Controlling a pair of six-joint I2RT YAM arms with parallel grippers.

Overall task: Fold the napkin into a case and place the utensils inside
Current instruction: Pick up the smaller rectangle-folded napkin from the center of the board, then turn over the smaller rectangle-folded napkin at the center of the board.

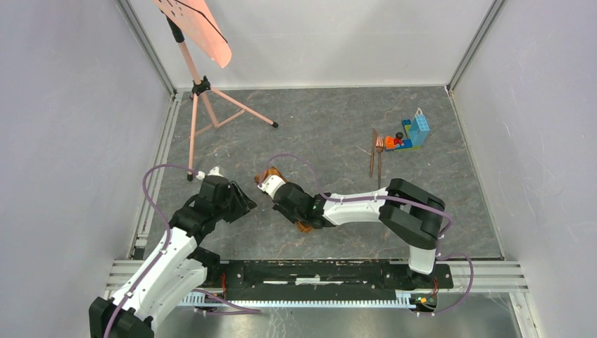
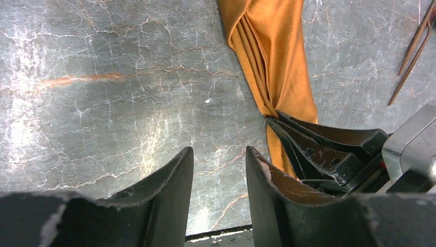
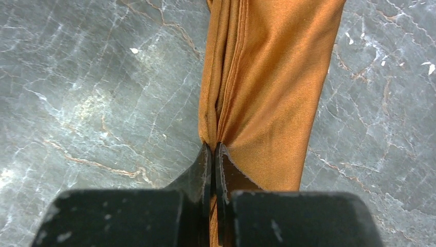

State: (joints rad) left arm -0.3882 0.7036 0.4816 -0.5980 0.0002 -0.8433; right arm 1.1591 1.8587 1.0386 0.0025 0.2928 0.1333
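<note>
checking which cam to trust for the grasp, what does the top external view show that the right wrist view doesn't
Only top external: both arms, the left gripper open near the napkin, the utensils lying far right by the toy bricks, and the pink sheet on its stand.
Only right wrist: the fingers pinched shut on a pleated fold of the napkin.
Both: the right gripper, the orange napkin and the marble table.
</note>
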